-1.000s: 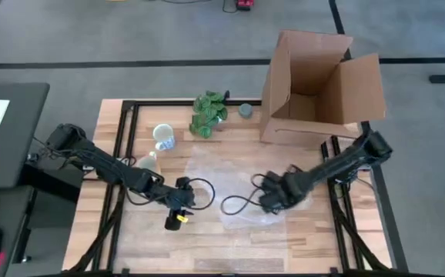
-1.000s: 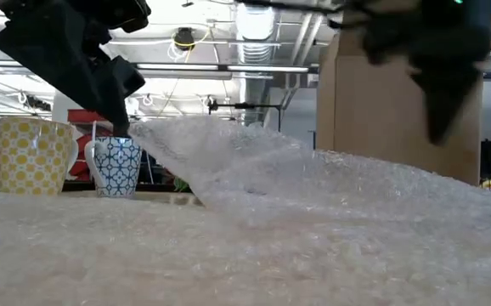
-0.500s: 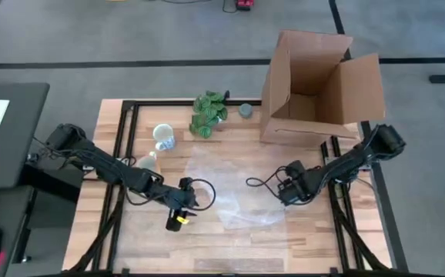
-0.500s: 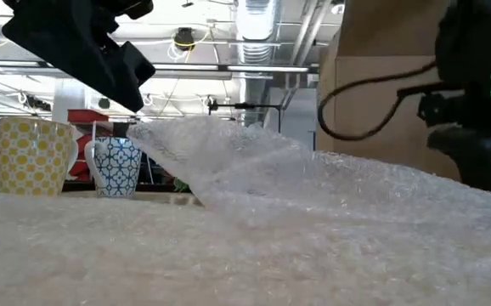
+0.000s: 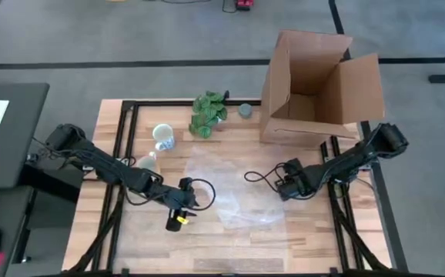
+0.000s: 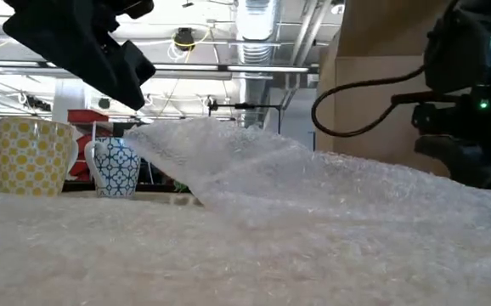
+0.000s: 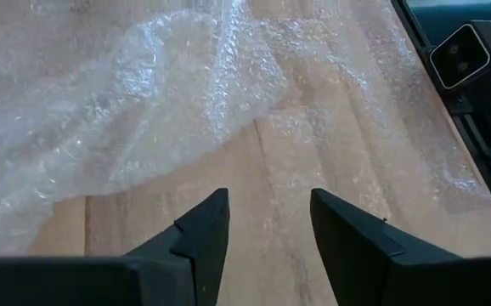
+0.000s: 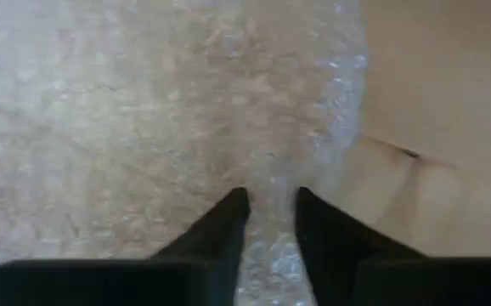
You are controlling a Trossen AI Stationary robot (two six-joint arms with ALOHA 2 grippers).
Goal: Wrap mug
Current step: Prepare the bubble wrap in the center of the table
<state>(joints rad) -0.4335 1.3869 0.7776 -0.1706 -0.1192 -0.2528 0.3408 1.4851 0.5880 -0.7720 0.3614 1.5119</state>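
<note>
The mug [image 5: 163, 137], white with a blue pattern, stands upright on the wooden table at the far left; in the low view the mug [image 6: 116, 167] is beside a yellow mug [image 6: 29, 155]. A clear bubble-wrap sheet [image 5: 238, 188] lies spread on the table's middle, its left part humped up [image 6: 220, 153]. My left gripper [image 7: 267, 229] is open over bare wood just off the sheet's near-left edge [image 5: 182, 201]. My right gripper [image 8: 271, 208] hangs low over the sheet's right edge [image 5: 282, 185], its fingers a narrow gap apart; whether they touch the wrap I cannot tell.
An open cardboard box [image 5: 315, 85] stands at the far right. A green leafy bunch [image 5: 209, 112] and a small grey round object [image 5: 245, 110] lie along the far edge. Bare wood shows near the front edge [image 5: 230, 246].
My right gripper has gone toward the table's right edge and a little toward the far edge, and has come down low over the bubble wrap's right side. The sheet and the mug have stayed in place.
</note>
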